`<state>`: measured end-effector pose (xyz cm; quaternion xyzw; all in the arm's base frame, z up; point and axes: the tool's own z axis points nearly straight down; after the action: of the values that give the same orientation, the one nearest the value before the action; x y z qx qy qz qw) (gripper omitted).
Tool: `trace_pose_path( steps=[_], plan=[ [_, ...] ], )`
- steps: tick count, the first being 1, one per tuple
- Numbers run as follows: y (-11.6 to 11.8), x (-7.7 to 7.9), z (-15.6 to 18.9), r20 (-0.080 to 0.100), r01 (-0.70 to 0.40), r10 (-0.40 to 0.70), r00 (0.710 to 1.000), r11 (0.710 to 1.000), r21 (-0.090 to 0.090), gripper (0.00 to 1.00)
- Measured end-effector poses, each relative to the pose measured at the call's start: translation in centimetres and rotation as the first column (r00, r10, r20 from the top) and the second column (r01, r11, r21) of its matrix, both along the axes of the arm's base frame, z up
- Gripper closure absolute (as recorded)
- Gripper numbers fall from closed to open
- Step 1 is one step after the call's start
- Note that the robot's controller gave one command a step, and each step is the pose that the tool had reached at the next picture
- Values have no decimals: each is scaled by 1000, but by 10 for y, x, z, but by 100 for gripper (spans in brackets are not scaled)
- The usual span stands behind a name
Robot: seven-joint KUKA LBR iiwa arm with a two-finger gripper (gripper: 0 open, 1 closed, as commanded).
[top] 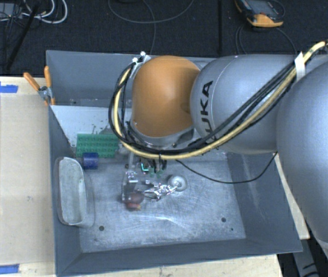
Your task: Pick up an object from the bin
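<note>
Grey bin [201, 219], mid-frame. Gripper [146, 187] hangs low over a small reddish lump [134, 202] at centre floor, probably its target; whether it is clenched cannot be told. Green brush [97, 145] lies upper left.

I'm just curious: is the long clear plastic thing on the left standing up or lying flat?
Lying flat: the clear plastic thing stretches along the bin floor beside the left wall.
</note>
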<state>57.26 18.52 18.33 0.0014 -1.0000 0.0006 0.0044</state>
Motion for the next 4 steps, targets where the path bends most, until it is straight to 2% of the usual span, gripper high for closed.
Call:
trace_pose_path(
  steps=[1,2,3,4],
  plan=[
    [-65,-4,-112,11,-260,260,965,965,4,0],
    [-67,-6,-82,11,-248,248,969,969,2,0],
    [-72,-16,-84,6,-199,199,980,980,2,0],
    [-64,-24,-112,12,-160,160,987,987,3,0]
  ],
)
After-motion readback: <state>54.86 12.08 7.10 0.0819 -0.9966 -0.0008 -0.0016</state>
